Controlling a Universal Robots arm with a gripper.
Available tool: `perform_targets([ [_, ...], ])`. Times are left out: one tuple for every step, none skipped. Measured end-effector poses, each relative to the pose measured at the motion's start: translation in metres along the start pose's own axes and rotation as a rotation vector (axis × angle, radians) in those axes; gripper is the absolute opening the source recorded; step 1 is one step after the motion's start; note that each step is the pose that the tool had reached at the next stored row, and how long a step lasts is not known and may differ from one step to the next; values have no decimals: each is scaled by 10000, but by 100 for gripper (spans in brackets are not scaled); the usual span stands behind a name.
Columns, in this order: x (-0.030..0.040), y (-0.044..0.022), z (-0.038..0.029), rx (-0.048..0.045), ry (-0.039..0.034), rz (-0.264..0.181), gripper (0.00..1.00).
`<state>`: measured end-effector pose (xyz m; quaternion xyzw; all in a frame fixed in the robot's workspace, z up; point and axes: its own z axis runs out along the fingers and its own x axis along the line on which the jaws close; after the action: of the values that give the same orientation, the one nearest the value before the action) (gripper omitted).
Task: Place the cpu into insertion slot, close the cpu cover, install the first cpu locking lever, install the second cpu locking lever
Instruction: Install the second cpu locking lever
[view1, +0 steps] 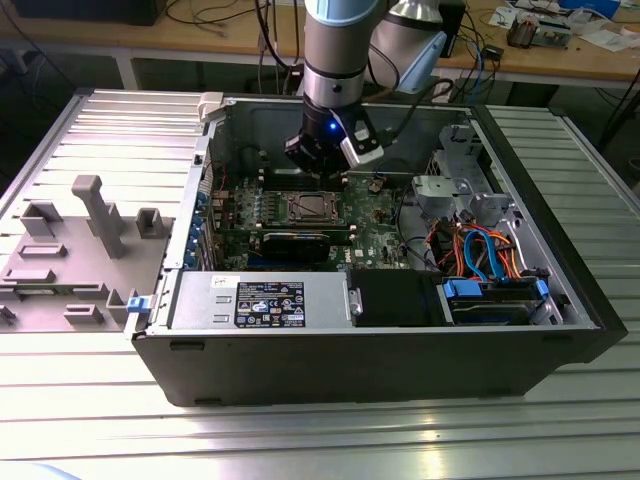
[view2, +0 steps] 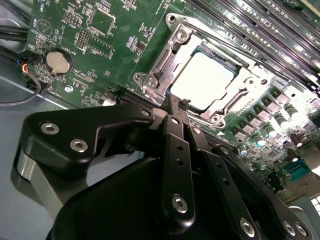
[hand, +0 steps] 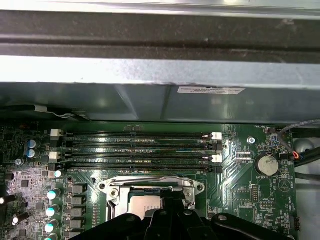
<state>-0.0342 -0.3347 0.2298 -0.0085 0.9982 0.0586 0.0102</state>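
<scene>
The cpu (view2: 202, 80) lies flat in the insertion slot (view2: 175, 22) on the green motherboard, its silver top showing. The cpu cover (view2: 162, 62) is down around it, framing the chip in its square window. My gripper (view2: 184, 105) hangs just above the socket's edge with its black fingers pressed together and nothing between them. The first wrist view has the cpu (hand: 145, 202) and the cpu cover (hand: 150, 186) just beyond the gripper (hand: 165, 212). From outside, the gripper (view1: 318, 160) is inside the open case, just behind the insertion slot (view1: 310, 208).
Long black memory slots (hand: 135, 147) run beside the socket and a coin battery (hand: 266, 164) sits nearby. A black expansion card (view1: 295, 240), a power supply (view1: 260, 300) and a drive bay with cables (view1: 490, 270) fill the case. A grey parts fixture (view1: 70, 250) lies at the exterior view's left.
</scene>
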Motion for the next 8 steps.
perform_targets([
  [0, 1, -7, 0, 0, 0, 11],
  [0, 1, -14, 1, 0, -1, 11],
  [0, 3, -22, 0, 0, 0, 11],
  [-1, 3, -24, -1, 0, 0, 11],
  [-1, 3, -24, -2, -1, -1, 11],
  [-1, 3, -24, -2, -1, 0, 11],
  [-1, 2, -25, 0, 0, -1, 11],
  [-1, 0, -26, 1, 1, -1, 11],
])
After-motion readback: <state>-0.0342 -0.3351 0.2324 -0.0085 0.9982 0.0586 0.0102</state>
